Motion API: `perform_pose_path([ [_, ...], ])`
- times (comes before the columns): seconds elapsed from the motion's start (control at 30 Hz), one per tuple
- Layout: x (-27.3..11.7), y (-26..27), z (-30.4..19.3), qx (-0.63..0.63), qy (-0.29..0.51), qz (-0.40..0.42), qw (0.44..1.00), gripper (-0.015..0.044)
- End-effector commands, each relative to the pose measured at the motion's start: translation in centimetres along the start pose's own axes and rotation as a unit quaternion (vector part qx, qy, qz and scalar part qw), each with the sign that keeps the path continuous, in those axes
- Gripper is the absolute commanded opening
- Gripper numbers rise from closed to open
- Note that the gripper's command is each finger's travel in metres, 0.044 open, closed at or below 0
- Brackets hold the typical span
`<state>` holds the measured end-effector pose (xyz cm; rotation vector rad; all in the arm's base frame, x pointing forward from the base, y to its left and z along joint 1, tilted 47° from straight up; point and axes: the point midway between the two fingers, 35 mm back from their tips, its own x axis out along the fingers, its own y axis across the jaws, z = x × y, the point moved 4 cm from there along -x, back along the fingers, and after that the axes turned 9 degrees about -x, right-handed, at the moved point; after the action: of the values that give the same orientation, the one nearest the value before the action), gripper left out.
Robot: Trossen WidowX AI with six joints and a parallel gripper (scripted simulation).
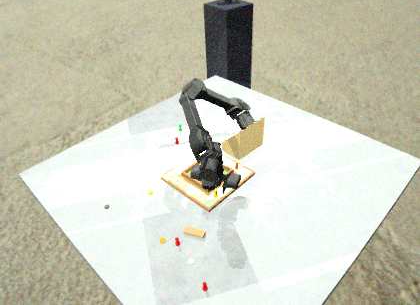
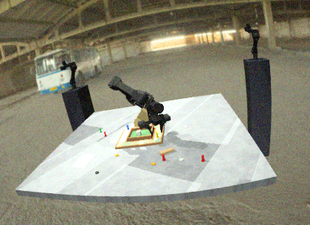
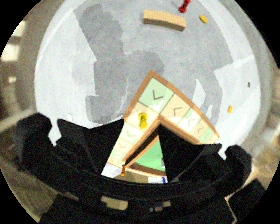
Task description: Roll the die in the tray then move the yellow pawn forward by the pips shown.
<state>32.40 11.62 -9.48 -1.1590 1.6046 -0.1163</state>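
The yellow pawn point(image 1: 216, 193) point(image 2: 156, 134) point(image 3: 142, 120) stands upright on the board point(image 1: 172, 180) point(image 2: 123, 144) point(image 3: 156, 95), on a pale square beside the green corner square in the wrist view. My gripper point(image 2: 156, 131) point(image 3: 141, 124) is open, low over the board, with its fingers on either side of the yellow pawn and gaps to it in the wrist view. The tray point(image 2: 140, 138) point(image 3: 178, 130) with a green floor sits in the board's middle. The pale die point(image 2: 139, 132) lies in it; its pips are too small to read. The arm hides much of the tray in the top view.
An orange pawn point(image 1: 237, 165) point(image 3: 123, 170) stands on the board's far side. A blue pawn point(image 2: 128, 127) stands behind the tray. A tan panel point(image 1: 250, 139) rises behind the board. A wooden block point(image 1: 194, 232) point(image 2: 167, 151) point(image 3: 164, 20), red pawns and small discs lie around.
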Motion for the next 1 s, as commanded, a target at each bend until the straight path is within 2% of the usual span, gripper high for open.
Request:
perform_pose_path([
  [0.0,-3.9,0.0,0.4,0.000,-0.010,-0.004,1.000,0.0368],
  [0.1,-4.2,0.0,0.3,-0.001,-0.010,-0.004,1.000,0.0440],
  [0.23,-4.9,-0.1,-0.4,0.007,-0.010,-0.003,1.000,0.0440],
  [0.43,-9.5,-0.5,-7.6,0.077,-0.011,0.001,0.997,0.0440],
  [0.63,-11.8,-0.7,-15.7,0.150,-0.008,0.001,0.989,0.0440],
  [0.67,-11.3,-0.7,-12.0,0.121,-0.014,0.000,0.993,0.0440],
  [0.97,-11.3,-0.7,-12.0,0.121,-0.014,0.000,0.993,0.0440],
])
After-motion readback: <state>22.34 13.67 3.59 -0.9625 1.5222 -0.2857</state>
